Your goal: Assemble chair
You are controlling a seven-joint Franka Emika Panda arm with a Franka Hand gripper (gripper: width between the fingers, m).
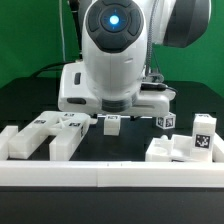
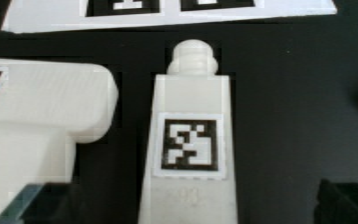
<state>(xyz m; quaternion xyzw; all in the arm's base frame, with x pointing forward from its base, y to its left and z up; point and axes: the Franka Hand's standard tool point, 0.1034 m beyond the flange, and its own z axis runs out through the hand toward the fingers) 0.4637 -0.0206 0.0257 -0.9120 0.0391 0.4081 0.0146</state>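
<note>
In the wrist view a white chair post (image 2: 190, 140) with a rounded peg at one end and a square tag lies flat on the black table. My gripper (image 2: 190, 207) is open above it. One dark fingertip (image 2: 30, 205) shows on each side of the post, each with a gap to it. A larger white chair slab (image 2: 43, 115) with a tag lies close beside the post. In the exterior view the gripper (image 1: 112, 106) hangs low over the tagged post end (image 1: 112, 124) at the table's middle.
The marker board (image 2: 149, 12) lies just beyond the post's peg. More white chair parts lie at the exterior view's left (image 1: 40, 135) and right (image 1: 185, 148), with small tagged pieces (image 1: 203, 128) behind. A white border rail (image 1: 110, 176) runs along the front.
</note>
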